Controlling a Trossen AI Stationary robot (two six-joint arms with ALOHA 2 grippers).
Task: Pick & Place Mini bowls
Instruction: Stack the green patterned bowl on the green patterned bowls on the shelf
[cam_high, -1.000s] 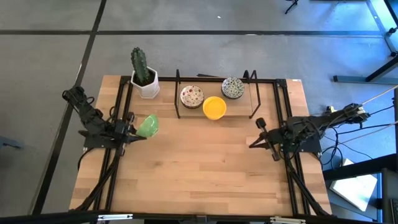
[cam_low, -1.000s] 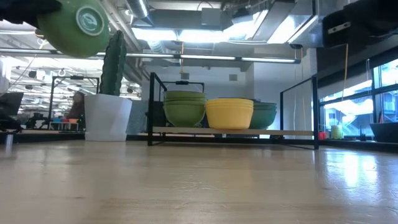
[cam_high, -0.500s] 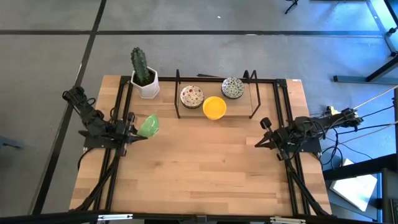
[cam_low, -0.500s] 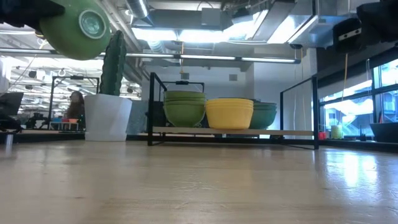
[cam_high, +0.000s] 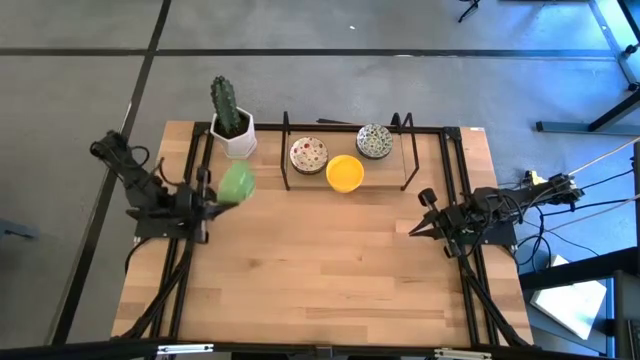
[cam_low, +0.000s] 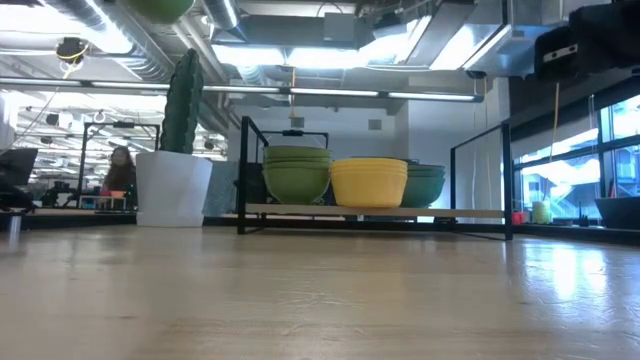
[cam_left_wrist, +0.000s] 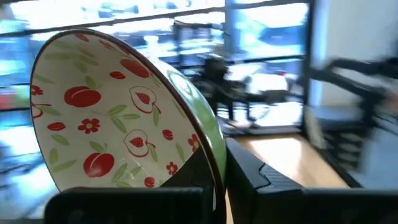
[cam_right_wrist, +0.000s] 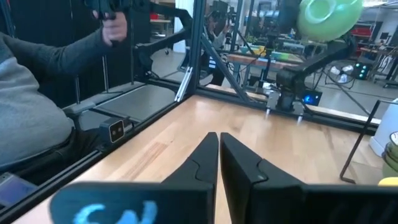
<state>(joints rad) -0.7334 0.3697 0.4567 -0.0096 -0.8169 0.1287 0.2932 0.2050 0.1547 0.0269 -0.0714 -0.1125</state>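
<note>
green bowl (cam_high: 237, 184) lifted toward cactus | left pincer (cam_high: 212, 196) grasping it | right pincer (cam_high: 418, 229) clenched

Three stacks of mini bowls sit in one black rack (cam_high: 407, 160): a floral stack (cam_high: 308, 154), a yellow stack (cam_high: 345, 172) and a grey-green patterned stack (cam_high: 374, 140). One green-backed bowl (cam_high: 237, 184) is off the tabletop (cam_high: 330, 270). One cactus pot (cam_high: 233, 133). Two arms, each with one tool: left tool (cam_high: 205, 195), right tool (cam_high: 424, 210).

Cactus pot (cam_high: 233, 133), black rack (cam_high: 410, 160), wooden table (cam_high: 320, 260)
</note>
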